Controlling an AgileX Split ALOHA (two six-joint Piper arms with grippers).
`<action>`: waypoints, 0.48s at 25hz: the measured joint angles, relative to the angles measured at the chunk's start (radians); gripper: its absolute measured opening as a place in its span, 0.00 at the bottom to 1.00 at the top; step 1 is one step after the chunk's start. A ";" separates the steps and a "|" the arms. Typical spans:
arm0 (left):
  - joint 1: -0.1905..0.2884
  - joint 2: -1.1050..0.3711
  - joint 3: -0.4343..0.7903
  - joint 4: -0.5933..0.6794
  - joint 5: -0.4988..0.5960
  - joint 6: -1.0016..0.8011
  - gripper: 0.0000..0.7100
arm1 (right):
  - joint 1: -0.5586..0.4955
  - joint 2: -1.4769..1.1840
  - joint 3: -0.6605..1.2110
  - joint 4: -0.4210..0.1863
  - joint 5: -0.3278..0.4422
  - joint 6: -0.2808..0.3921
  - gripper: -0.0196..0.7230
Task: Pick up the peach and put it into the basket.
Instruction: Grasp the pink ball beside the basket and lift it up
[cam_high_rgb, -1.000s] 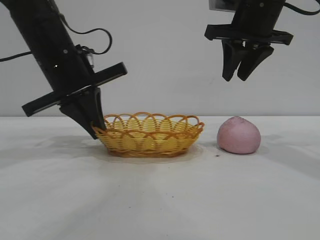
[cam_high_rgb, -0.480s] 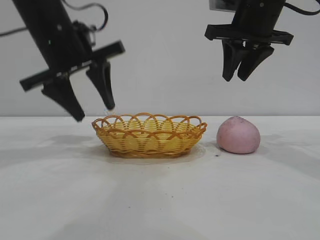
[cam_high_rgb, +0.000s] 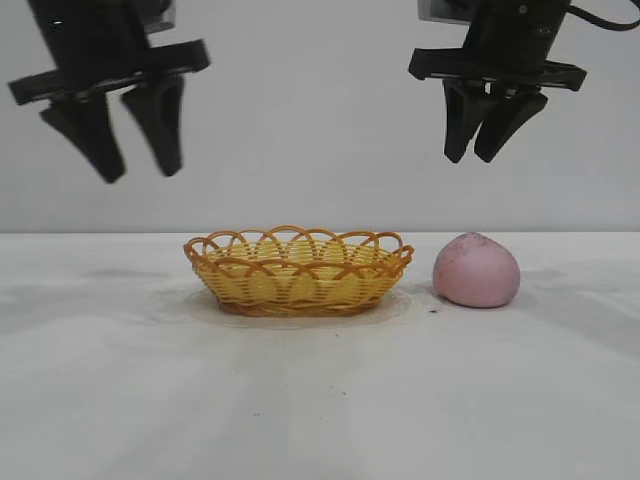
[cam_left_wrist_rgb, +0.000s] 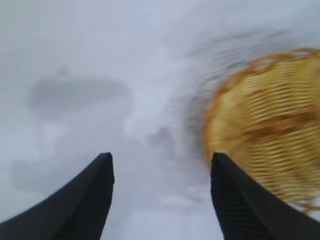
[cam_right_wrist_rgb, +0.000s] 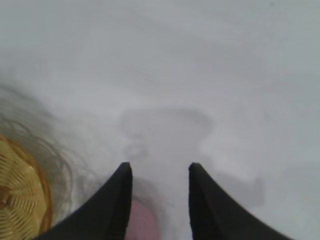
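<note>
The matte dusty-pink rounded peach with its slight pointed tip sits on the white table at three o'clock from the shallow oval yellow wicker basket with the orange-brown looped rim, just beside it but not touching; the basket holds nothing that can be seen.

The peach looks light and somewhat soft, its matte skin likely to give decent grip rather than slip; its round flanks would still roll out of a shallow pinch, so the sensible hold is across its widest middle, fingers coming down from twelve o'clock to either side of the tip, closing gently so the surface is not dented.

The black right gripper hangs high above the peach, nearly at its twelve o'clock, fingers a little apart with nothing between them; in its wrist view a sliver of the peach shows between the finger bases.

The black left gripper hangs well above the table at about ten o'clock from the basket, fingers clearly apart and empty; a second ago it was low and tilted, its fingertips at the basket's nine o'clock rim; half a second ago it was already lifted clear and spread; now it is higher and nearly upright; the basket has shifted very slightly; the peach and right gripper have not moved.
</note>
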 joint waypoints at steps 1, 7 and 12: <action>0.009 0.000 0.000 0.020 0.008 -0.002 0.53 | 0.000 0.000 0.000 0.000 0.000 0.000 0.32; 0.070 0.000 0.000 0.139 0.020 -0.056 0.53 | 0.000 0.000 0.000 0.002 0.006 0.000 0.32; 0.274 -0.012 -0.002 0.166 0.097 -0.051 0.53 | 0.000 0.000 0.000 0.002 0.012 0.000 0.32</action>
